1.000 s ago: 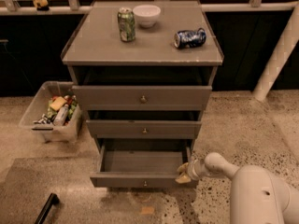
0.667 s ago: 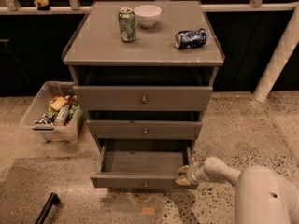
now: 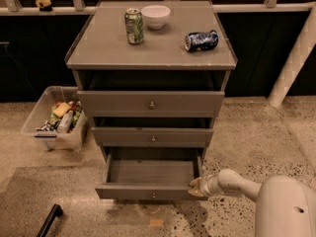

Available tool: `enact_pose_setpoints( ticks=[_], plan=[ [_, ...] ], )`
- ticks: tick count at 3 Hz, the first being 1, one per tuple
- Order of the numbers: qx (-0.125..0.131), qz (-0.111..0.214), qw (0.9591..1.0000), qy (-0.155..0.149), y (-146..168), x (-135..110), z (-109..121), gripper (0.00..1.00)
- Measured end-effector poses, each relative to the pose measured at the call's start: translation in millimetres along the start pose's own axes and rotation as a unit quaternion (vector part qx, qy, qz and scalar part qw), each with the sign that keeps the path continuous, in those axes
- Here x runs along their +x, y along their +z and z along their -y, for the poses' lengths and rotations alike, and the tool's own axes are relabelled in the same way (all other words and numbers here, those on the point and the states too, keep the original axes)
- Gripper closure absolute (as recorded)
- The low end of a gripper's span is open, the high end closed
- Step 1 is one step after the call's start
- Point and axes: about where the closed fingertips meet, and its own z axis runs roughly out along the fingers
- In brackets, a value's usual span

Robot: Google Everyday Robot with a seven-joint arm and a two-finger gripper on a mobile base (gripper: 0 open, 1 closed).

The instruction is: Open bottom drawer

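Bottom drawer (image 3: 128, 192), lowest of three grey-brown drawers in the cabinet (image 3: 79, 80), stands pulled well out, its grey inside showing. One small round knob (image 3: 153, 195) sits at the centre of its flat front. On the tabletop (image 3: 98, 48) are two cans, one upright (image 3: 134, 26) and one on its side (image 3: 201, 40), and one white bowl (image 3: 155, 16). The end effector (image 3: 196, 187) is at the drawer's right front corner; whether it is open or closed cannot be told. One clear bin (image 3: 59, 142) holds a jumble that is hard to make out.

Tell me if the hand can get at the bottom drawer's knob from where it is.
Probably yes. The hand sits at the right front corner of the bottom drawer, which is pulled out. The knob sits centred on its front, and nothing stands between them.
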Motion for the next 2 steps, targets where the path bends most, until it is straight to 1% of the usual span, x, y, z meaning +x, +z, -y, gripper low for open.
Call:
enact_pose_setpoints(
  ticks=[1, 2],
  plan=[
    [-0.011, 0.010, 0.9998, -0.010, 4.4, 8.3, -15.5, 1.00],
    [-0.011, 0.010, 0.9998, -0.010, 0.4, 5.4, -14.9, 1.00]
  ],
)
